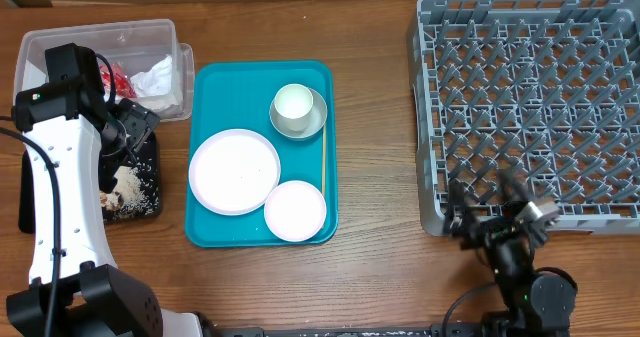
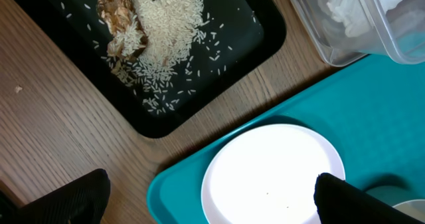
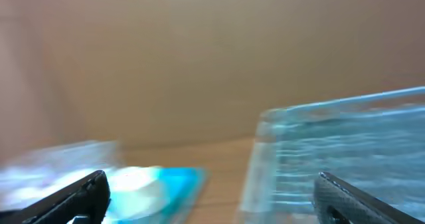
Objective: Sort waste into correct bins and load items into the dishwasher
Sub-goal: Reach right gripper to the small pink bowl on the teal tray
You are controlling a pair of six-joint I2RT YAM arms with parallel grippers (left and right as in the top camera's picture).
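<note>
A clear tub (image 1: 60,47) at the back left holds a red wrapper (image 1: 120,78) and white napkins (image 1: 156,77). In front of it a black tray (image 1: 150,167) carries rice (image 2: 166,38) and brown scraps (image 2: 119,18). On the teal tray (image 1: 215,87) lie a large plate (image 1: 235,171), a smaller plate (image 1: 295,209) and a cup (image 1: 294,103) standing in a greyish bowl (image 1: 312,125). The grey dish rack (image 1: 530,117) fills the right side. My left gripper (image 2: 209,204) hangs open near the black tray. My right gripper (image 1: 485,202) is open and empty at the rack's front left corner.
A thin wooden stick (image 1: 323,162) lies along the teal tray's right rim. Bare wooden table runs between the teal tray and the rack. The right wrist view is blurred, showing the rack (image 3: 345,151) and the teal tray (image 3: 179,181).
</note>
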